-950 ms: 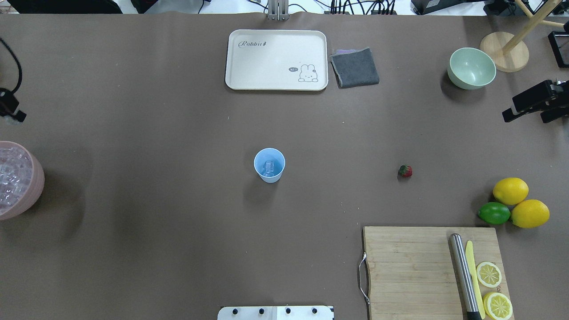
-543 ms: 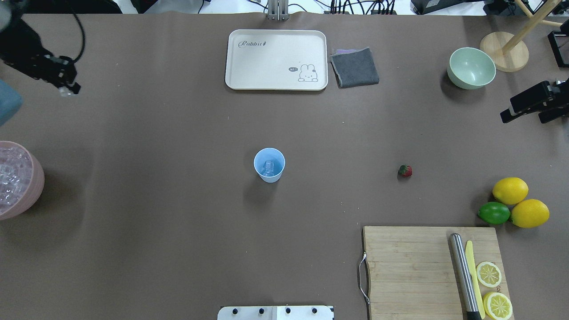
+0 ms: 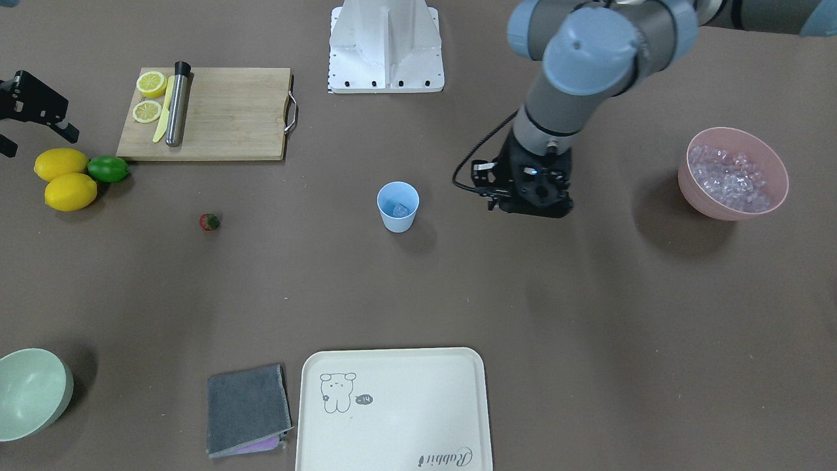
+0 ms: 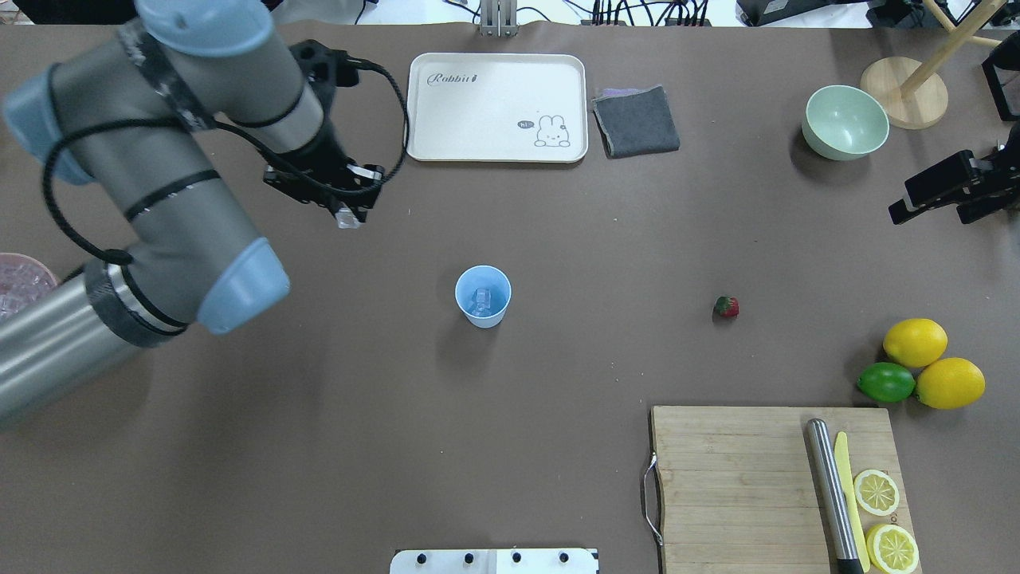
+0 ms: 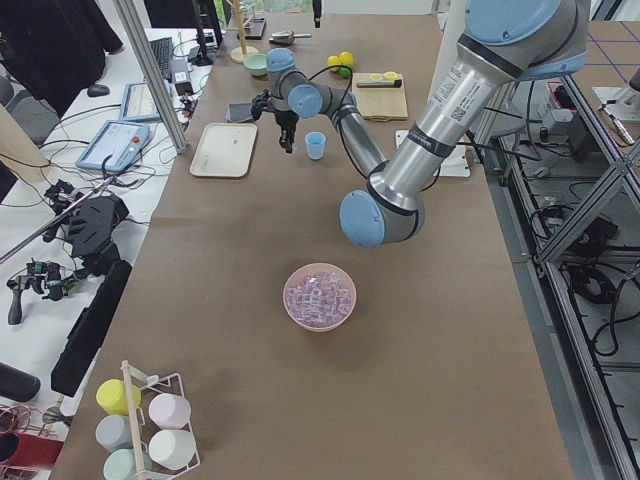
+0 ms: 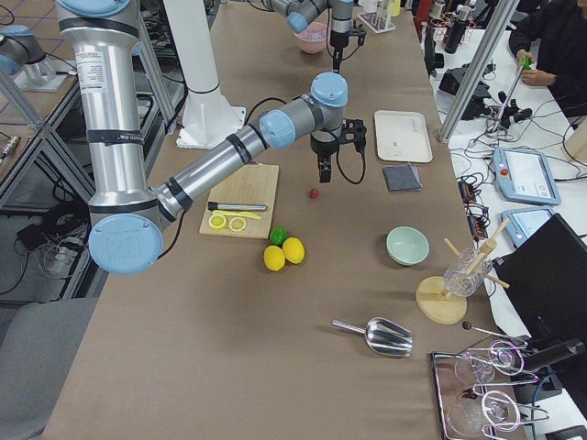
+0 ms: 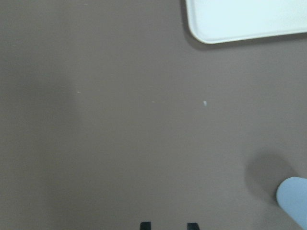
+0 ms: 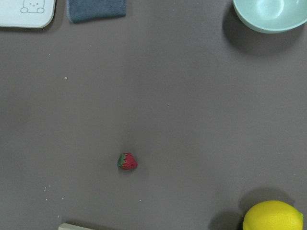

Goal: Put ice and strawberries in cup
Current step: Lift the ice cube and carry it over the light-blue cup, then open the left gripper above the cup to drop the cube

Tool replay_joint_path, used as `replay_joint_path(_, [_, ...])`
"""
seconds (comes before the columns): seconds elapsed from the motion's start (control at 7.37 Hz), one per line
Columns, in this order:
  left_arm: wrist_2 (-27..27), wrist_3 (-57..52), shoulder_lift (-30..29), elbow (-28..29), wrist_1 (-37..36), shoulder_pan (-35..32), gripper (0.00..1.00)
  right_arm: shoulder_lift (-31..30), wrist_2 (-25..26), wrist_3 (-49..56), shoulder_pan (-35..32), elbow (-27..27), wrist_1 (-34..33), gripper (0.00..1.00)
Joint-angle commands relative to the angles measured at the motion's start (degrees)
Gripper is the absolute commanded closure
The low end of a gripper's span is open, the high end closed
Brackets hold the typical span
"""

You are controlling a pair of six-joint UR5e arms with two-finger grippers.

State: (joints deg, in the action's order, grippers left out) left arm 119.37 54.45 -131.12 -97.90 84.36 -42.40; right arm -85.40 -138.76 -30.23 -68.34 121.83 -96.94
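Note:
The light blue cup [image 4: 483,296] stands upright mid-table with an ice cube [image 4: 481,300] inside; it also shows in the front view [image 3: 398,206] and at the lower right corner of the left wrist view [image 7: 295,201]. My left gripper [image 4: 347,215] hangs above the table, left of and beyond the cup, shut on a clear ice cube [image 4: 347,218]. The pink bowl [image 3: 781,190] at the far left holds several ice cubes [image 3: 726,178]. The strawberry [image 4: 726,307] lies on the table right of the cup and shows in the right wrist view [image 8: 127,162]. My right gripper [image 4: 928,215] is open and empty at the right edge.
A cream tray [image 4: 496,108] and grey cloth [image 4: 636,121] lie at the back. A pale green bowl [image 4: 845,122] and a wooden stand [image 4: 904,92] are back right. Two lemons [image 4: 915,342] and a lime [image 4: 886,382] sit by the cutting board [image 4: 733,486].
My left arm has swung in from the far left edge toward the table's middle, carrying the ice cube. My right gripper has edged slightly left. The cup and strawberry have not moved.

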Motion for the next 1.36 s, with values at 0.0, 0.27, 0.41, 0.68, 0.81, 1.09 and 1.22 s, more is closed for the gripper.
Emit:
replay_joint_path(0.0, [-5.5, 8.6, -5.7, 5.9, 4.5, 6.8, 1.0, 0.1, 0.1, 0.0, 0.2, 0.0, 0.0, 0.0])
replay_joint_path(0.27, [-7.7, 10.8, -8.5, 10.2, 7.5, 9.3, 1.0, 0.1, 0.2, 0.0, 0.5, 0.0, 0.0, 0.0])
replay_joint_path(0.41, [-8.6, 11.5, -8.4, 10.2, 8.1, 10.4, 1.0, 0.1, 0.2, 0.0, 0.6, 0.0, 0.0, 0.0])
replay_joint_path(0.68, [-9.1, 11.3, -8.4, 9.9, 7.9, 11.1, 0.14, 0.1, 0.2, 0.0, 0.6, -0.2, 0.0, 0.0])
replay_joint_path(0.81, [-9.2, 11.3, -8.4, 9.6, 7.6, 11.1, 0.04, 0.1, 0.2, 0.0, 0.6, -0.2, 0.0, 0.0])
replay_joint_path(1.09, [-9.0, 10.9, -8.1, 7.2, 4.6, 9.5, 0.04, 0.0, 0.2, 0.0, 0.6, -0.2, 0.0, 0.0])
replay_joint_path(1.22, [-8.5, 8.9, -5.0, 2.6, 1.7, 7.4, 0.04, 0.0, 1.2, 0.3, 0.5, -0.2, 0.0, 0.0])
